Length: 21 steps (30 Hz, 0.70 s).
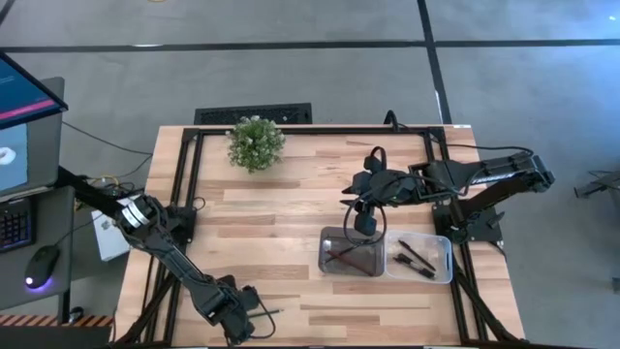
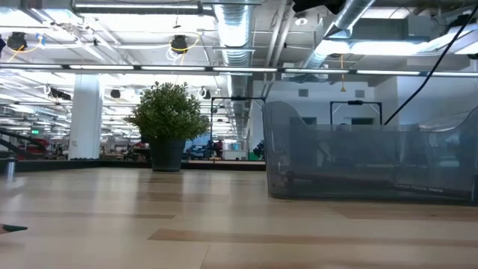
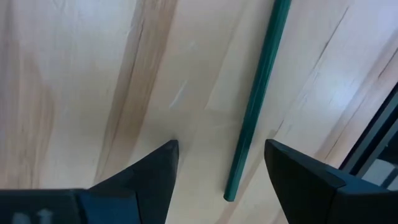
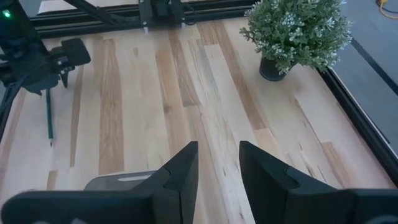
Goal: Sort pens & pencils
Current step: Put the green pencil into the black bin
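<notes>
A thin green pencil (image 3: 255, 106) lies flat on the wooden table near its near edge, also seen as the pencil (image 1: 272, 312) in the high view and the pencil (image 4: 48, 124) in the right wrist view. My left gripper (image 3: 221, 152) is open and low over it, one finger on each side of the pencil's end, apart from it. My right gripper (image 1: 363, 225) hovers open over the far edge of the grey plastic tray (image 1: 325, 237), which holds thin pencils (image 1: 344, 255). Black pens (image 1: 415, 258) lie in the clear tray (image 1: 446, 242) beside it.
A small potted plant (image 1: 256, 142) stands at the table's far side, left of the right arm. The black table frame runs along the edges (image 3: 373, 137), close to the green pencil. Bare wood lies between the left gripper and the trays.
</notes>
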Each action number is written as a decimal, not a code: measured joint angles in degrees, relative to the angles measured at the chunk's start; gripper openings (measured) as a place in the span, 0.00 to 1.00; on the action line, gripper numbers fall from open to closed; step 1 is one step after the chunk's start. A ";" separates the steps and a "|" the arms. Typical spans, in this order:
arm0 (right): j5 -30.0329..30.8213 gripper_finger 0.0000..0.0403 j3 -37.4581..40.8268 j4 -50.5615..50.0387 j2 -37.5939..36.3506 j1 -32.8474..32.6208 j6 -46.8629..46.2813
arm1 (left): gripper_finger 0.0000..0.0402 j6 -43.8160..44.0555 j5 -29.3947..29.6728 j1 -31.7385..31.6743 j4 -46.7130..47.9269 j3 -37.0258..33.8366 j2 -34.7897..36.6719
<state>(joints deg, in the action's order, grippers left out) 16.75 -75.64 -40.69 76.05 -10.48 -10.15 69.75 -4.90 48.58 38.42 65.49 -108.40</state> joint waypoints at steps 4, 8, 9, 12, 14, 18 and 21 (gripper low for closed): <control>-0.12 0.34 0.00 -0.02 0.00 0.00 -0.82 | 0.59 0.85 0.87 0.05 -0.22 -0.08 0.04; -0.15 0.35 0.00 -0.04 0.00 0.00 -1.86 | 0.59 1.80 3.04 0.33 -0.37 -0.15 0.02; -0.15 0.34 0.00 -0.04 0.00 -0.02 -1.88 | 0.59 1.80 3.11 0.31 -0.35 -0.15 0.02; -0.16 0.34 0.00 -0.04 0.00 -0.02 -1.88 | 0.59 1.75 3.19 0.31 -0.38 -0.17 -0.02; -0.16 0.34 0.00 -0.04 0.00 -0.02 -1.88 | 0.59 1.75 3.25 0.31 -0.38 -0.19 -0.04; -0.18 0.35 0.00 -0.05 0.00 -0.02 -1.92 | 0.59 2.60 3.62 0.28 -0.40 -0.24 -0.11; -0.18 0.34 0.00 -0.06 0.00 -0.02 -1.97 | 0.59 2.39 3.96 0.28 -0.12 -0.24 -0.13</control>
<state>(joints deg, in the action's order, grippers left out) 16.58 -75.64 -40.75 76.05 -10.50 -12.12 72.14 -0.93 48.86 38.29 65.25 -108.53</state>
